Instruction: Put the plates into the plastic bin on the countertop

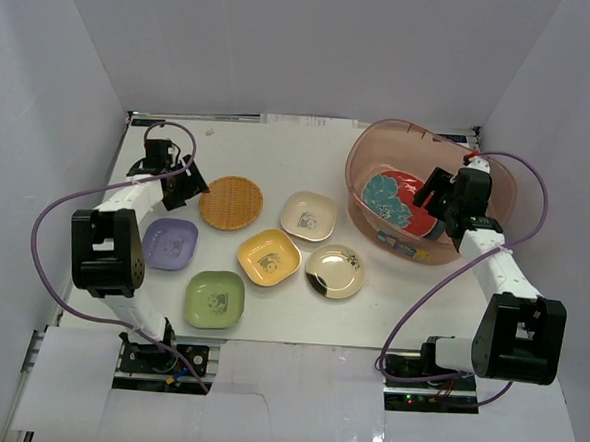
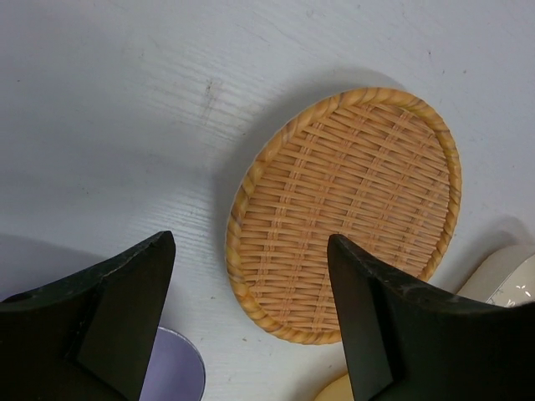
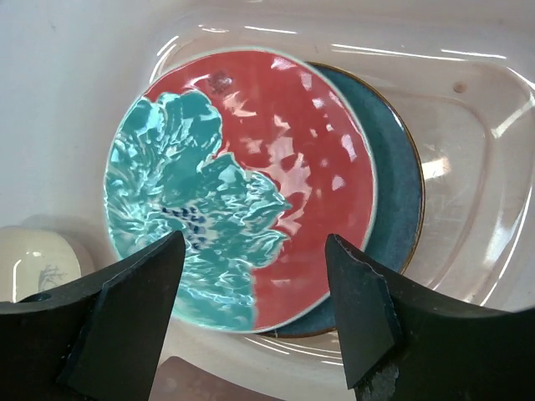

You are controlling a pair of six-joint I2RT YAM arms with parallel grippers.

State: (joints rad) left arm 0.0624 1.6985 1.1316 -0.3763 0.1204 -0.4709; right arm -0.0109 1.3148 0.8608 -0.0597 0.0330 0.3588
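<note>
The pinkish plastic bin [image 1: 375,146] stands at the back right. Inside it the red plate with a teal flower [image 3: 242,175] lies on the dark teal plate [image 3: 394,192]. My right gripper [image 3: 255,276] is open and empty above them. My left gripper [image 2: 251,284] is open and empty, just above the left edge of the orange woven plate [image 2: 351,209]. On the white countertop [image 1: 280,140] lie the woven plate [image 1: 230,202], a cream plate [image 1: 308,215], a yellow plate [image 1: 269,256], a gold plate [image 1: 335,271], a green plate [image 1: 214,298] and a lavender plate [image 1: 169,243].
White walls close in the countertop at the back and both sides. Purple cables loop from each arm. In the left wrist view the lavender plate [image 2: 171,372] shows by the left finger and the cream plate's rim [image 2: 506,280] at the right edge.
</note>
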